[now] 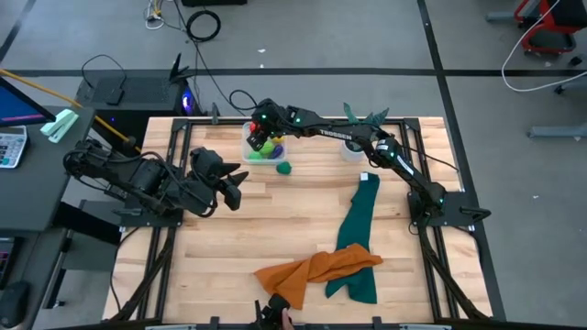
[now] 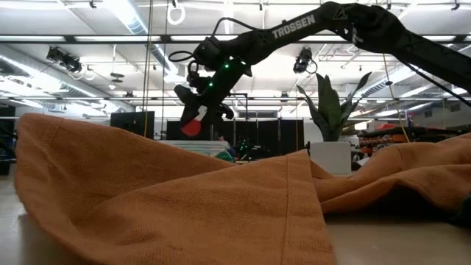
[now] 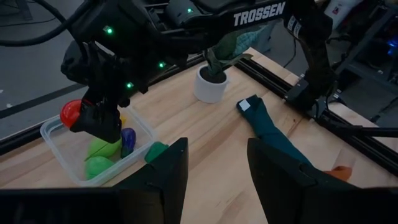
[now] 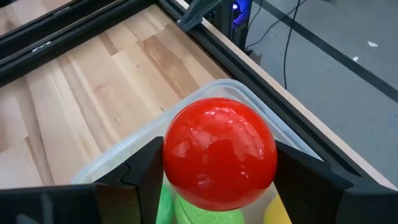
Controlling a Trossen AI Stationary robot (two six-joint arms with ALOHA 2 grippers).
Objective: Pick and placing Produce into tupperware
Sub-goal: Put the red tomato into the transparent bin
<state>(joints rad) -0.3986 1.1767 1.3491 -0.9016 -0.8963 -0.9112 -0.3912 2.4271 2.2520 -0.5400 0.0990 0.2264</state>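
Red and glossy, the round toy fruit (image 4: pixel 219 154) sits clamped between the two dark fingers of the right gripper (image 1: pixel 260 131), which hangs just above the tupperware (image 1: pixel 249 140) near the far edge of the wooden table (image 1: pixel 275 211). The clear container already holds several pieces of produce — two light green ones (image 3: pixel 101 157), a purple one (image 3: pixel 128 140) and a yellow one (image 4: pixel 278 211) that shows only at its edge. A dark green piece (image 1: pixel 284 168) lies on the wood just beside the container, outside its wall. The right arm reaches across from the table's right side, passing over a white plant pot (image 3: pixel 209 85) with a spiky green plant. The left gripper (image 1: pixel 237 186) waits high over the left part of the table, well apart from the container — its fingers (image 3: pixel 168 171) stand parted with nothing between them. A dark green cloth (image 1: pixel 359 225) stretches along the right half of the table, and an orange cloth (image 1: pixel 312 269) lies crumpled at its near end, filling most of the low view.
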